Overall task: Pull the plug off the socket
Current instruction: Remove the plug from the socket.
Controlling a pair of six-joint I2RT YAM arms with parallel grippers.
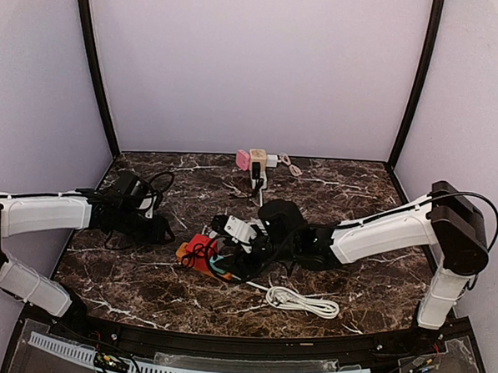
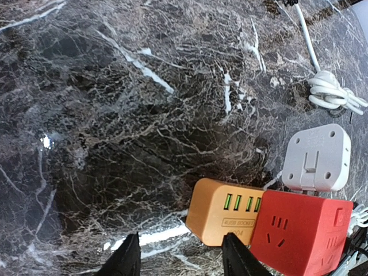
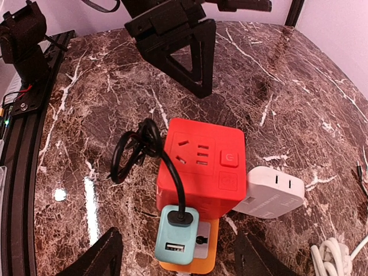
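We have the right tool (image 3: 178, 234) hanging over the socket, fingers wide apart and gripping nothing. The teal plug (image 3: 177, 233) sits right between them, on the orange USB block (image 2: 221, 210) joined to the red socket cube (image 3: 201, 167). The plug's black cord (image 3: 138, 149) loops off one side of the cube, and a white adapter (image 3: 270, 192) juts from the other, touching it.

The left tool (image 2: 180, 237) is spread apart too, and empty. The orange block lies just past one of its fingers, with bare marble desk (image 1: 357, 192) wide open ahead. Lilac walls close in three sides.

Only the left wrist shows us the USB ports, and the right wrist and top views show the plug. A white coiled cable (image 2: 330, 92) lies near the adapter.
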